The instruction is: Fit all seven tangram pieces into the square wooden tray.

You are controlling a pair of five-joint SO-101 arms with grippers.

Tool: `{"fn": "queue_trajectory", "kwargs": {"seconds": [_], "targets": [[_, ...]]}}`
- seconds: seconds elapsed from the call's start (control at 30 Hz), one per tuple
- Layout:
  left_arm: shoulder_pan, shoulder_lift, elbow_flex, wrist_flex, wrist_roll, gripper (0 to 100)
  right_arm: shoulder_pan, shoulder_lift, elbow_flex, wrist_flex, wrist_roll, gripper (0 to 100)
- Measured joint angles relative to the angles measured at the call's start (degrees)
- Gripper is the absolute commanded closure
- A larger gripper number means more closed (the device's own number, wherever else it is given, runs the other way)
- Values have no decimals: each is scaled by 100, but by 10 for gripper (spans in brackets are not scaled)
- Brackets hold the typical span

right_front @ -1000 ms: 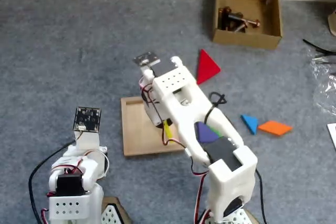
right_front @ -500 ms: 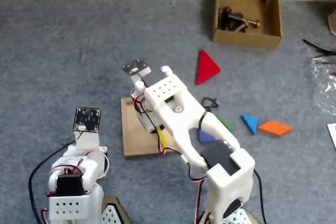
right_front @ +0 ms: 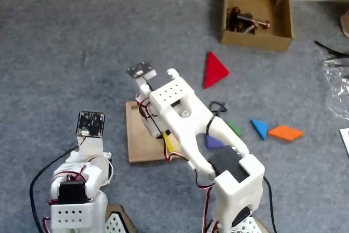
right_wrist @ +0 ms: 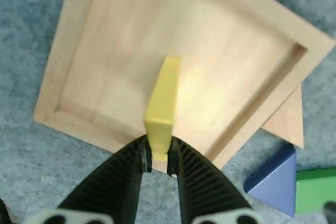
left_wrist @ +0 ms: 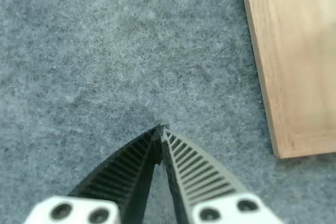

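Note:
The square wooden tray (right_front: 135,135) lies on the grey carpet, its floor (right_wrist: 231,61) bare. My right gripper (right_wrist: 157,153) is shut on a yellow piece (right_wrist: 163,103), held on edge just above the tray floor near one rim; a sliver of that yellow piece (right_front: 170,144) peeks out under the right arm (right_front: 185,118). My left gripper (left_wrist: 160,129) is shut on nothing over bare carpet, beside the tray's edge (left_wrist: 294,77). A red triangle (right_front: 215,69), green piece (right_front: 234,129), purple-blue triangle (right_front: 214,142), small blue triangle (right_front: 259,128) and orange piece (right_front: 284,132) lie right of the tray.
A cardboard box (right_front: 256,15) with small parts stands at the back right. A black cable loop (right_front: 218,106) lies by the right arm. A tan wooden triangle (right_wrist: 290,121) sticks out by the tray's corner. The left arm (right_front: 82,178) sits at the front left.
The right arm swung left over the tray with the yellow piece, uncovering more of the green piece, then held still. The left arm has not moved.

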Motion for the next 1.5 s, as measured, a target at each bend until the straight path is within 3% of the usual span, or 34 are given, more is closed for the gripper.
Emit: {"fn": "queue_trajectory", "kwargs": {"seconds": [0.43,0.63,0.97,1.5], "targets": [[0,0,0,0,0,994,0,0,0,0,-211,991],[0,0,0,0,0,994,0,0,9,-53,-211,910],[0,0,0,0,0,994,-18,0,9,-79,-211,910],[0,0,0,0,0,994,-563,0,9,-88,-211,910]]}}
